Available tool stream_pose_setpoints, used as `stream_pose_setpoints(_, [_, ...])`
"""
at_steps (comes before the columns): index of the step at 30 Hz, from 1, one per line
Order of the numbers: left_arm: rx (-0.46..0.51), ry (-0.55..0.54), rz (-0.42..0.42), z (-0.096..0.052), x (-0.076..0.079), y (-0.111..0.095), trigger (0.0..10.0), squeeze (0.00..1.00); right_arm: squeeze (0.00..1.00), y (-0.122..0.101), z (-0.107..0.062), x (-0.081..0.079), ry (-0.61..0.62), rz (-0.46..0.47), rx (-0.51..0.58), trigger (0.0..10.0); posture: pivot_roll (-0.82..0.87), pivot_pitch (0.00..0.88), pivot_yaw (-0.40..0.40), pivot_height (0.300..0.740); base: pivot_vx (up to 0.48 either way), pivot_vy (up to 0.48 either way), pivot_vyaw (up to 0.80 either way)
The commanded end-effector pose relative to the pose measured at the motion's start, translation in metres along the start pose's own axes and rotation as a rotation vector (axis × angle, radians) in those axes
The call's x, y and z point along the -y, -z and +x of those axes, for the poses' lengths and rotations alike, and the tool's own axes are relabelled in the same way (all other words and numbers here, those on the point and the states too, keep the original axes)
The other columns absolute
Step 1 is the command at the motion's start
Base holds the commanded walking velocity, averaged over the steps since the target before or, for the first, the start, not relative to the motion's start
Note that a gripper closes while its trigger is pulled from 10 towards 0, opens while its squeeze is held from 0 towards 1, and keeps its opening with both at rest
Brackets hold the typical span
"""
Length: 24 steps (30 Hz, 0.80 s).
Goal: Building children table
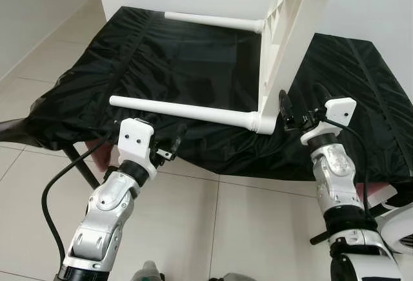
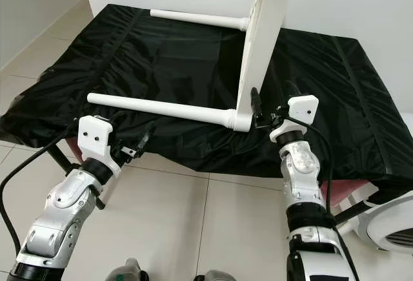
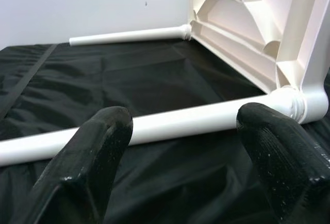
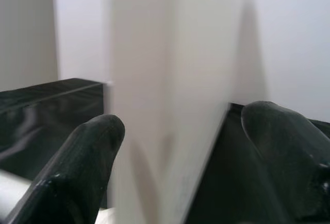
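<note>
Bright even daylight; right wrist view blurred.

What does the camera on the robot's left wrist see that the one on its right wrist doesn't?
The left wrist view alone shows the ribbed underside of the tabletop and two white legs screwed into it: the near leg crossing between the open left gripper fingers, and the far leg by the wall. The right wrist view alone shows the tabletop's blurred edge, standing upright between the open right gripper fingers. Both show the black cloth and the white wall behind.
</note>
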<state>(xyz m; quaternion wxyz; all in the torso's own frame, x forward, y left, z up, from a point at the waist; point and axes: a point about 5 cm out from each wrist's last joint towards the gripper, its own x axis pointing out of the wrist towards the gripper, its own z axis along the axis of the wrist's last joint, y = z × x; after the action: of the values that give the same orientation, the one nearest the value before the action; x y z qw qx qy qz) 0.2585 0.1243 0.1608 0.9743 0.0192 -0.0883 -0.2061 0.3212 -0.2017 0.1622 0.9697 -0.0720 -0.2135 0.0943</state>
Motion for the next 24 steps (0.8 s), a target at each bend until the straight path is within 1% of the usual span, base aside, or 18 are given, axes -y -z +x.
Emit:
stream_pose_setpoints(1, [-0.01,0.076,-0.012,0.0,0.005,0.001,10.0,0.0,0.0,0.001,-0.002,-0.002,-0.011,0.0,0.002,10.0,0.01,0.013,-0.048,0.74,0.0,0.0,0.0])
stream_pose_setpoints(2, [-0.012,0.078,-0.013,0.0,0.005,0.001,10.0,0.0,0.0,0.001,-0.002,-0.003,-0.012,0.0,0.003,10.0,0.01,0.013,-0.048,0.74,0.0,0.0,0.0])
stream_pose_setpoints(5, [-0.02,0.079,0.022,0.009,0.0,0.001,10.0,0.0,0.0,0.002,-0.008,-0.012,-0.02,0.021,0.003,10.0,0.01,0.018,-0.051,0.74,0.0,0.0,0.0])
stream_pose_setpoints(8, [-0.024,0.082,0.021,0.011,-0.001,0.001,10.0,0.0,0.0,0.002,-0.01,-0.014,-0.019,0.027,0.003,10.0,0.01,0.017,-0.051,0.74,0.0,0.0,0.0])
stream_pose_setpoints(13, [-0.017,0.107,0.009,0.024,-0.005,-0.003,10.0,0.0,0.0,0.0,-0.007,-0.018,0.005,0.043,0.015,10.0,0.0,0.011,-0.048,0.74,0.0,0.0,0.0])
stream_pose_setpoints(15, [-0.01,0.098,-0.017,0.03,-0.005,-0.004,10.0,0.0,0.0,-0.002,-0.006,-0.019,0.015,0.046,0.019,10.0,-0.01,0.008,-0.049,0.74,0.0,0.0,0.0])
stream_pose_setpoints(17, [-0.01,0.098,-0.017,0.03,-0.005,-0.004,10.0,0.0,0.0,-0.002,-0.006,-0.019,0.015,0.046,0.019,10.0,-0.01,0.008,-0.049,0.74,0.0,0.0,0.0])
stream_pose_setpoints(18, [-0.002,0.096,-0.036,0.032,-0.003,-0.005,10.0,0.0,0.0,-0.002,-0.006,-0.02,0.029,0.051,0.019,10.0,-0.01,0.004,-0.053,0.74,0.0,0.0,0.0])
stream_pose_setpoints(19, [-0.002,0.096,-0.036,0.032,-0.003,-0.005,10.0,0.0,0.0,-0.002,-0.006,-0.02,0.029,0.051,0.019,10.0,-0.01,0.004,-0.053,0.74,0.0,0.0,0.0])
stream_pose_setpoints(20, [0.0,0.083,-0.051,0.034,-0.001,-0.005,10.0,0.0,0.0,-0.002,-0.007,-0.021,0.047,0.064,0.018,10.0,-0.02,0.0,-0.058,0.74,0.0,0.0,0.0])
stream_pose_setpoints(22, [0.003,0.042,-0.05,0.037,0.0,-0.003,10.0,0.0,0.0,-0.002,-0.008,-0.025,0.077,0.086,0.013,10.0,-0.02,0.0,-0.063,0.74,0.0,0.0,0.0])
stream_pose_setpoints(23, [0.003,0.042,-0.05,0.037,0.0,-0.003,10.0,0.0,0.0,-0.002,-0.008,-0.025,0.077,0.086,0.013,10.0,-0.02,0.0,-0.063,0.74,0.0,0.0,0.0])
stream_pose_setpoints(24, [0.0,-0.006,-0.057,0.039,-0.004,-0.003,10.0,0.0,0.0,-0.003,-0.009,-0.025,0.093,0.084,0.012,10.0,-0.03,0.0,-0.066,0.74,0.0,0.0,0.0])
